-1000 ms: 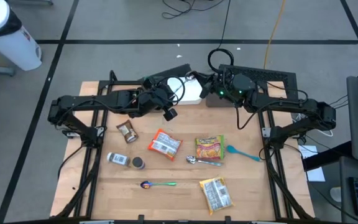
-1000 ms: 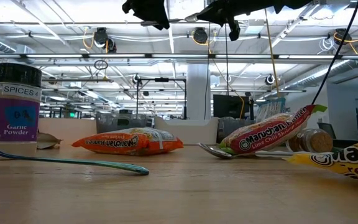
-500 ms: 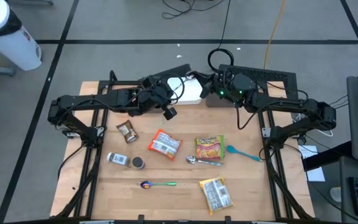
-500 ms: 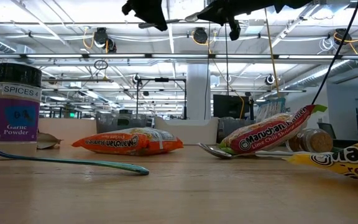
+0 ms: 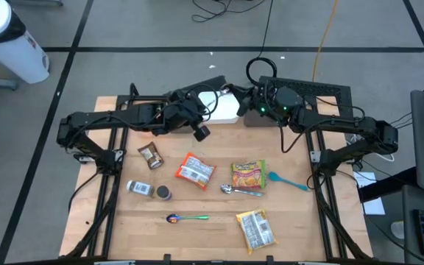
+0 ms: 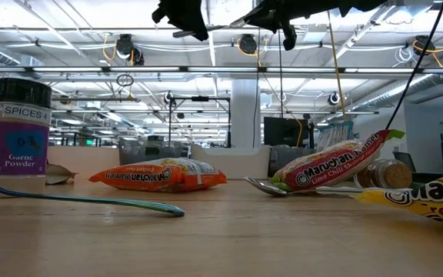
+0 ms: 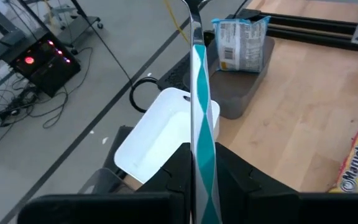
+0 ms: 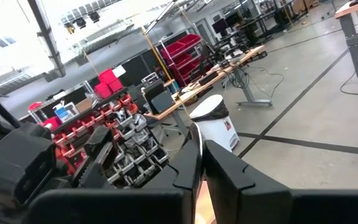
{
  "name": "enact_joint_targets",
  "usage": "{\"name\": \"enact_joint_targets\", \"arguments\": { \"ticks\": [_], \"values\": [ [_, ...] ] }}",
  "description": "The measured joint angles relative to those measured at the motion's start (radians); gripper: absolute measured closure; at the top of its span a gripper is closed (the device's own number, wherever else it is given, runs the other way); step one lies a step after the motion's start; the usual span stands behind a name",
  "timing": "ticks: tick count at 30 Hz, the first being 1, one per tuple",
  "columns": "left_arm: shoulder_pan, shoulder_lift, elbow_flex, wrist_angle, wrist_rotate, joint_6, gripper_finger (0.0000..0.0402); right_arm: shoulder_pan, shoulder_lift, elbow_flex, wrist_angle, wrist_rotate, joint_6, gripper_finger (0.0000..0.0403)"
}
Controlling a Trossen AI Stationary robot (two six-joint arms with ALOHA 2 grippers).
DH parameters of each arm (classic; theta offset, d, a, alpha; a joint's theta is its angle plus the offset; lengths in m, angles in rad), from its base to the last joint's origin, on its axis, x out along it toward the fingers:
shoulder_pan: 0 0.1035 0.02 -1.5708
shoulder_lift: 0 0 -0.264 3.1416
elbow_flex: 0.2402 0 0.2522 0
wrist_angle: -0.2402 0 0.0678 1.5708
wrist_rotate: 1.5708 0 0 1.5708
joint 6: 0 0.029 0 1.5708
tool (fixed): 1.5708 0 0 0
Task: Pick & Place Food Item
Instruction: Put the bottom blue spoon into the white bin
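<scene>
I have a teal-and-white spoon [image 7: 199, 118] pinched at a slant in the left tool [image 7: 194, 168], raised at the table's [image 5: 293, 221] twelve o'clock edge over the white bin [image 7: 160, 134]. I should lower before letting go. The right tool [image 8: 199, 163], beside it, looks pinched narrow.

Bare board [image 5: 205, 239] near front edge; packets [image 5: 195, 170] crowding, apparently, mid-table.

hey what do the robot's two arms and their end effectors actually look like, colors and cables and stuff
Both arms are dark, nearly black, built of jointed segments with thin black cables along them. The left end effector and the right end effector each have two flat, angular black fingers. The right arm shows small green indicator lights. No lettering is legible on the arms.
</scene>
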Motion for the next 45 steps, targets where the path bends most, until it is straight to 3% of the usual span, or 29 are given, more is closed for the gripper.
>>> {"name": "enact_joint_targets", "arguments": {
  "ticks": [11, 17, 23, 30, 39, 45],
  "values": [
    [0.049, 0.002, 0.000, 0.001, 0.120, 0.021, 0.0358, -0.040, -0.001, 0.000, 0.024, -0.058, -0.051, 0.0259],
    [0.144, 0.002, 0.000, 0.001, 0.284, 0.080, 0.0358, -0.088, -0.048, 0.000, 0.017, -0.057, -0.157, 0.0224],
    [0.294, 0.005, 0.000, 0.002, 0.471, 0.133, 0.0358, -0.140, -0.110, 0.000, -0.024, -0.056, -0.215, 0.0216],
    [0.416, 0.087, 0.000, 0.013, 0.631, 0.209, 0.0358, -0.167, -0.151, 0.000, -0.202, -0.054, -0.266, 0.0221],
    [0.465, 0.230, -0.001, 0.062, 0.728, 0.245, 0.0358, -0.164, -0.150, 0.000, -0.259, -0.054, -0.260, 0.0220],
    [0.465, 0.313, 0.056, 0.065, 0.735, 0.254, 0.0358, -0.182, -0.153, 0.000, -0.265, -0.050, -0.267, 0.0226]
  ]
}}
